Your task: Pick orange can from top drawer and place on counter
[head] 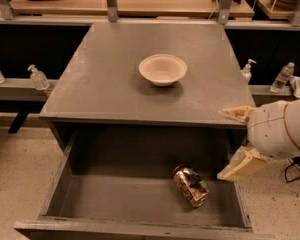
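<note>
The orange can point(191, 185) lies on its side on the floor of the open top drawer point(140, 199), toward the right front. It is dented, with a shiny end facing up-left. My gripper point(233, 141) is at the right side of the drawer, above its right wall and just below the counter's point(105, 84) front right corner. It is open and empty: one cream finger point(236, 113) lies by the counter edge, the other point(240, 166) hangs lower, just right of the can and apart from it.
A cream bowl point(162, 69) stands on the middle of the counter. Small bottles stand on ledges to the left point(38, 77) and right point(247, 70) of the cabinet. A wooden workbench point(140, 1) runs along the back.
</note>
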Available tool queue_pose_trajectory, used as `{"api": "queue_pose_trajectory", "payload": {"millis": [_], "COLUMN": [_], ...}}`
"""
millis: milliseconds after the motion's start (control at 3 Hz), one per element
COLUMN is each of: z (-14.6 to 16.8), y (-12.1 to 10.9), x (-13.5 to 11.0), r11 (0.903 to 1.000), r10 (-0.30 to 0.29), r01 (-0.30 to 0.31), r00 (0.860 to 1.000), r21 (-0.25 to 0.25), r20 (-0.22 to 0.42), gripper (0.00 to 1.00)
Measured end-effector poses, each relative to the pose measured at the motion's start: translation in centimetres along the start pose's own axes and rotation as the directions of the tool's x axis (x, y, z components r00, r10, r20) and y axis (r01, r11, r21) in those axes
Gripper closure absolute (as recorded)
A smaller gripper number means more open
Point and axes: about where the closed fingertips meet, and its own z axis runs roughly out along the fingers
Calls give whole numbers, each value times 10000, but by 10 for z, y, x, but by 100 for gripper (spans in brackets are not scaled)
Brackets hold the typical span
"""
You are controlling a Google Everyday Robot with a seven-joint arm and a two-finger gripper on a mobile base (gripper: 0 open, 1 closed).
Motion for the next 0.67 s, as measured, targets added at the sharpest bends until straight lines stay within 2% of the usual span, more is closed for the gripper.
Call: {"api": "queue_pose_trajectory", "payload": {"millis": [333,667], "z": [21,61], "y": [13,46], "x": [-5,-1], "r11": [9983,9903], "r10": [-447,-658], "r01": [449,627], "r00": [9990,9976], "r21": [-376,-1237], "r20": [71,-211], "gripper": [29,38]}}
